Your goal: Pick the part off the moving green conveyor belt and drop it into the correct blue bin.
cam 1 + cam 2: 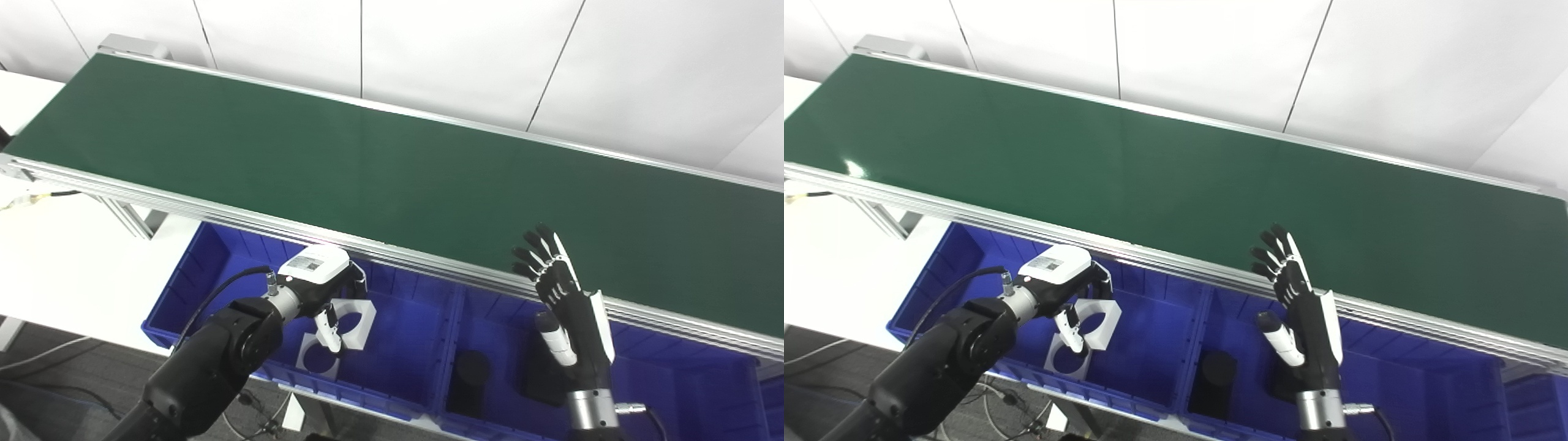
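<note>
The long green conveyor belt (392, 165) with its aluminium side rails runs slantwise across the view, and its top carries no part. Below its near rail sits a row of blue plastic bins (422, 343).

The left hand (321, 291) (black fingers, white back plate) hangs over the leftmost blue bin (202, 269), fingers curled downward around a white flat plastic part with a round hole (358, 318); the thumb crosses in front of the part, so the hand looks closed on it, with the part just under the palm and inside the bin's walls. A second white part with a round hole (318, 358) lies flat on the bin floor just below and nearer the camera.

The right hand (566, 309) stands upright with fingers spread apart and empty, its fingertips reaching over the belt's near rail. Beneath it, the middle blue bin (456, 324) holds a black cylindrical part (468, 380) and another dark block partly hidden behind the wrist.
</note>
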